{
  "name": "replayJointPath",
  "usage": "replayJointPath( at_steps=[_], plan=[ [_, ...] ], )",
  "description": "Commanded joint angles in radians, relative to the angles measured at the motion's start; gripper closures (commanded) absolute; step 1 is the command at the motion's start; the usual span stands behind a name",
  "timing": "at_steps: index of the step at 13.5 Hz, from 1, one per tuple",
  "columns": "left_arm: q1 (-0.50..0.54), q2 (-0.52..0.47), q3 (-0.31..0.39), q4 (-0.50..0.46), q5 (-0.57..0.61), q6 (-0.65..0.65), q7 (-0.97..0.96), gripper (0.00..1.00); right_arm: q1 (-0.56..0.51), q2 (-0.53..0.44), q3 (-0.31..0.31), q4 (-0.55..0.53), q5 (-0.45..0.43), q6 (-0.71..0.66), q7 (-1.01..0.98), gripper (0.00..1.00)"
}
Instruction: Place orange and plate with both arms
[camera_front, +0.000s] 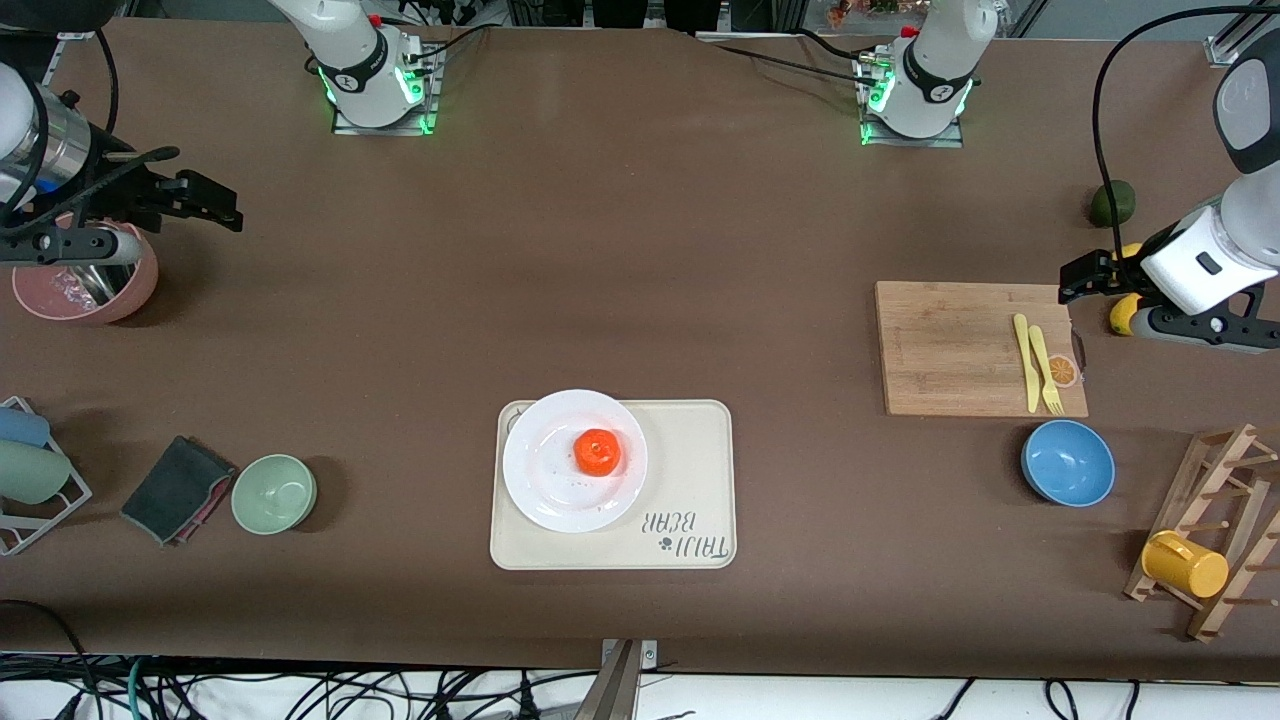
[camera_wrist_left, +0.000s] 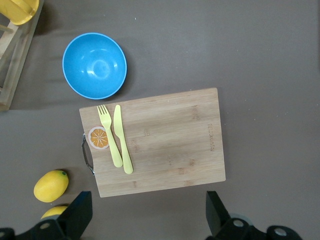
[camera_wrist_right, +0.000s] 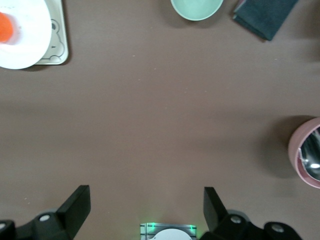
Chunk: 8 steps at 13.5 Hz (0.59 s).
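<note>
The orange (camera_front: 597, 451) sits near the middle of the white plate (camera_front: 545, 460). The plate rests on the cream bear-print tray (camera_front: 690, 480), on the part toward the right arm's end. The plate (camera_wrist_right: 30, 35) and the edge of the orange (camera_wrist_right: 4, 26) also show in the right wrist view. My right gripper (camera_front: 225, 205) is open and empty, over the table beside the pink bowl (camera_front: 85, 285). In its wrist view the right gripper (camera_wrist_right: 146, 212) holds nothing. My left gripper (camera_front: 1075, 280) is open and empty by the cutting board's (camera_front: 950, 345) end; in its wrist view the left gripper (camera_wrist_left: 148, 215) is over bare table.
The cutting board carries a yellow fork and knife (camera_front: 1037, 362). A blue bowl (camera_front: 1068, 462), a mug rack (camera_front: 1215, 530) with a yellow mug, lemons (camera_wrist_left: 50, 185) and an avocado (camera_front: 1112, 203) are at the left arm's end. A green bowl (camera_front: 273, 493) and dark cloth (camera_front: 175, 490) are at the right arm's end.
</note>
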Motion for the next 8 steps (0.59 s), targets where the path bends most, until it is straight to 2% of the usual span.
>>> replayJointPath(
  at_steps=[1, 8],
  plan=[
    [0.004, -0.004, -0.005, 0.005, 0.006, -0.007, 0.012, 0.0, -0.006, 0.002, -0.003, 0.04, -0.051, -0.021, 0.004, 0.0],
    [0.004, -0.002, -0.007, 0.005, 0.006, -0.007, 0.01, 0.0, -0.009, -0.014, -0.006, 0.04, -0.044, -0.019, 0.01, 0.0]
  ],
)
